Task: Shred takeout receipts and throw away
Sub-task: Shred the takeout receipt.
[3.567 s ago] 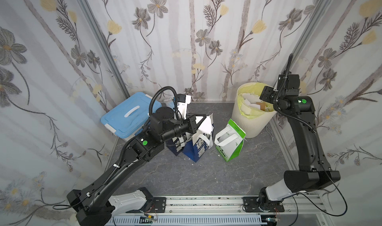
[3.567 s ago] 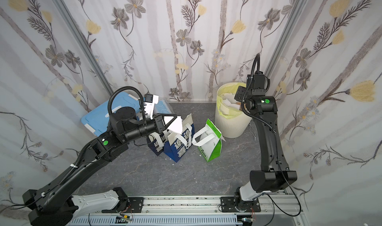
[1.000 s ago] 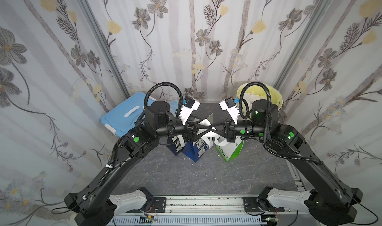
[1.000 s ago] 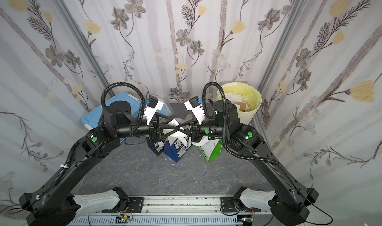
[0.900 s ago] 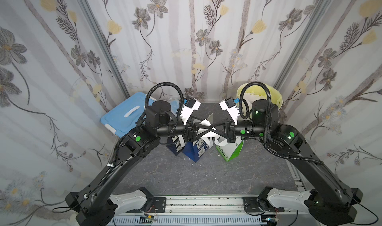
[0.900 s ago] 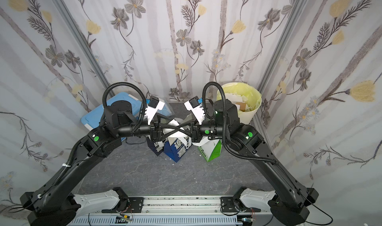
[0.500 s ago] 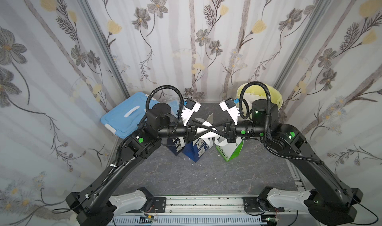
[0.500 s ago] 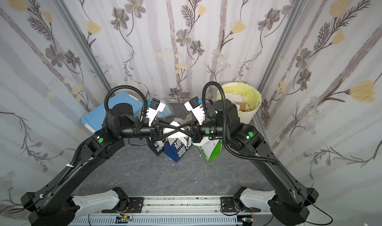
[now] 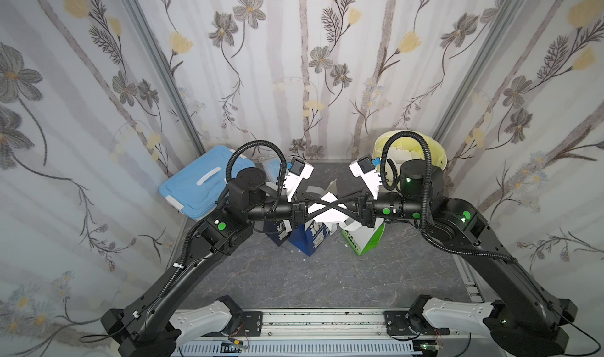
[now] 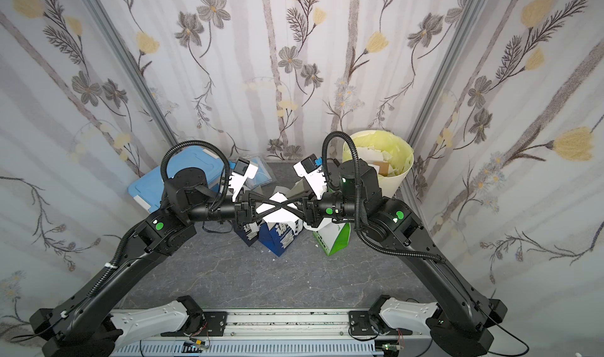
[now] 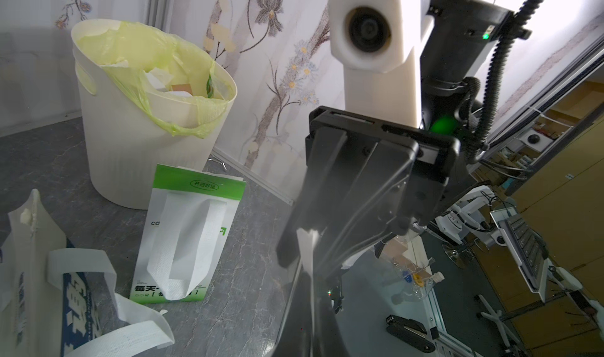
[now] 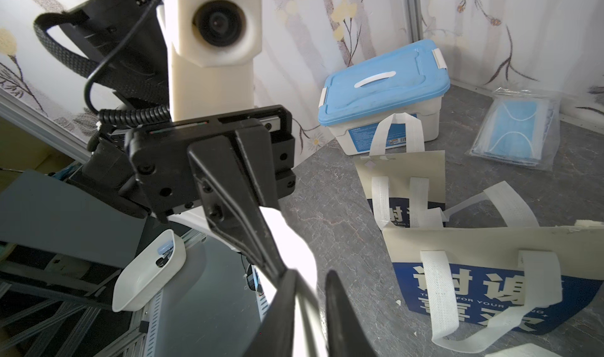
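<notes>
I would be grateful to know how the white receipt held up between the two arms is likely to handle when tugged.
The receipt probably flops: it curls away where the left hand pinches it. It likely weighs next to nothing, hanging in the air from a small pinch. Thin as it looks, a sideways tug should tear it.

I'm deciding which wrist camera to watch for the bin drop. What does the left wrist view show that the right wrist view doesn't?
Only the left wrist view: the lined trash bin with scraps inside, and the green-and-white bag near it.
Only the right wrist view: the blue-lidded box and the packet of face masks.
Both: the receipt pinched in the shut left pincer, a dark blue bag with white handles, and the grey floor.
</notes>
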